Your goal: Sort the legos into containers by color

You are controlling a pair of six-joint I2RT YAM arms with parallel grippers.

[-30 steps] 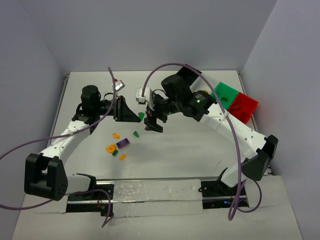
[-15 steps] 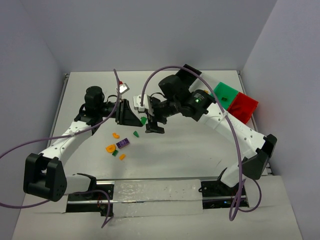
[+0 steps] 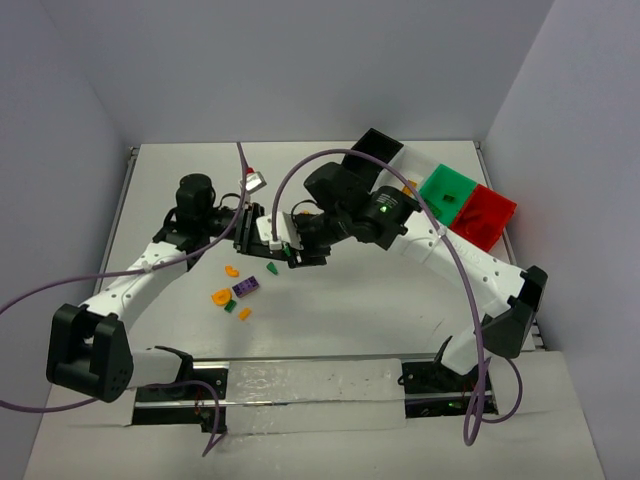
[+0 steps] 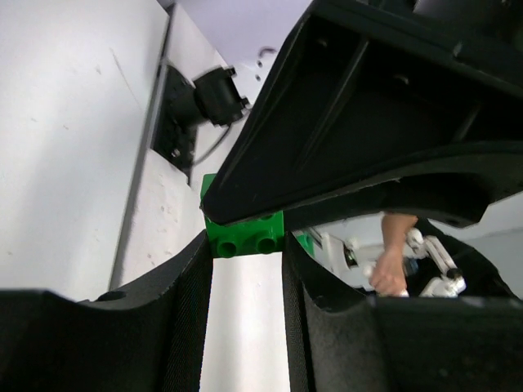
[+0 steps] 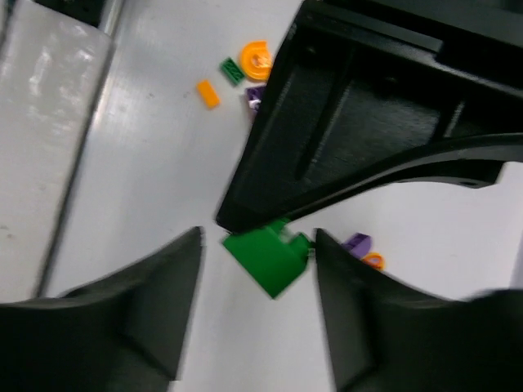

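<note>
A green lego (image 4: 243,233) is pinched between the fingertips of my left gripper (image 4: 245,255), which is shut on it. My right gripper (image 5: 257,245) meets it head-on, and its jaws straddle the same green lego (image 5: 270,260). They stand apart, with a gap on the left side. In the top view the two grippers meet left of the table's centre (image 3: 278,243). The containers stand at the back right: black (image 3: 378,148), white (image 3: 408,172), green (image 3: 447,185) and red (image 3: 487,212). The right arm partly hides the white one.
Loose legos lie in front of the grippers: a green one (image 3: 272,268), an orange one (image 3: 231,270), an orange round piece (image 3: 220,296), a purple one (image 3: 246,289) and a small orange one (image 3: 245,314). Purple cables arc over both arms.
My right gripper has turned a little beside the left gripper, and its jaws have narrowed around the green lego. The left gripper has shifted slightly right, still gripping.
</note>
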